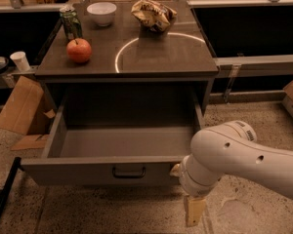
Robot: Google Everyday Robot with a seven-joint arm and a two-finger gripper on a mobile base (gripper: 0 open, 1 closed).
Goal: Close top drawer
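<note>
One top drawer (pixel 78 172) sticking far out of the grey cabinet (pixel 161 57).
Hanging low before the cabinet's right side, close beside the drawer front: gripper (pixel 194 211), open and empty.

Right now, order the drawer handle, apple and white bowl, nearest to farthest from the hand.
The hand sits low right, before the top drawer.
1. drawer handle, just left of it.
2. apple, cabinet top, front left.
3. white bowl, back left.
</note>
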